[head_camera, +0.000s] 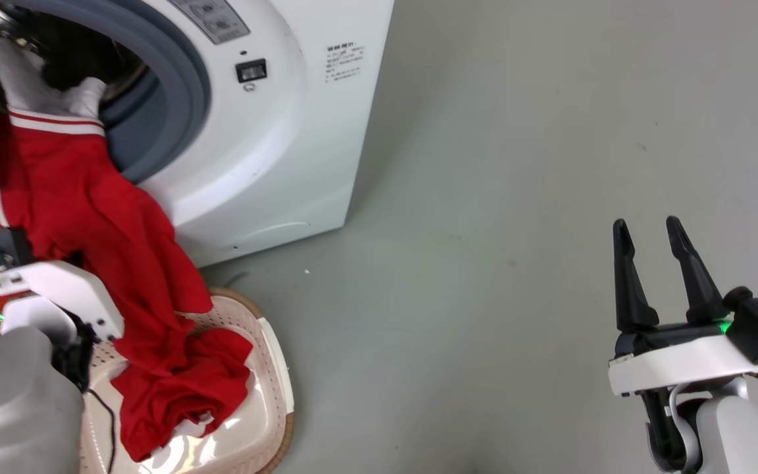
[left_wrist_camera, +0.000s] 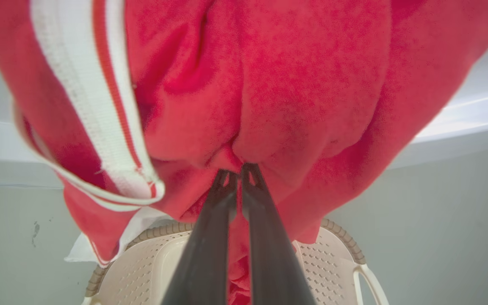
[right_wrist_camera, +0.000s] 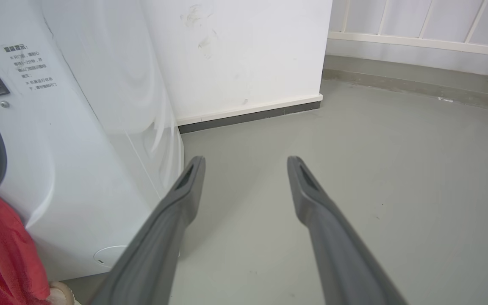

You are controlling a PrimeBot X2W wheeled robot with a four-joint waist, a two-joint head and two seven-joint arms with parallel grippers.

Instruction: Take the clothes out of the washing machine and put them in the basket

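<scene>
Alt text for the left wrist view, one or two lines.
The left gripper, fingers closed, pinches a fold of a red garment with white-and-red striped trim. The cloth hangs over a cream basket with perforated walls.

Grey floor [head_camera: 484,263] — washing machine [head_camera: 274,131] and basket [head_camera: 283,388] stand on it.

The clothes [head_camera: 89,217] trail from the washing machine [head_camera: 274,131] into the basket [head_camera: 278,372] before it; the right tool [head_camera: 645,222] stands well apart.

Bright even light, glare on the basket [head_camera: 247,415] bottom, close red clothes [left_wrist_camera: 303,84] softly blurred.
</scene>
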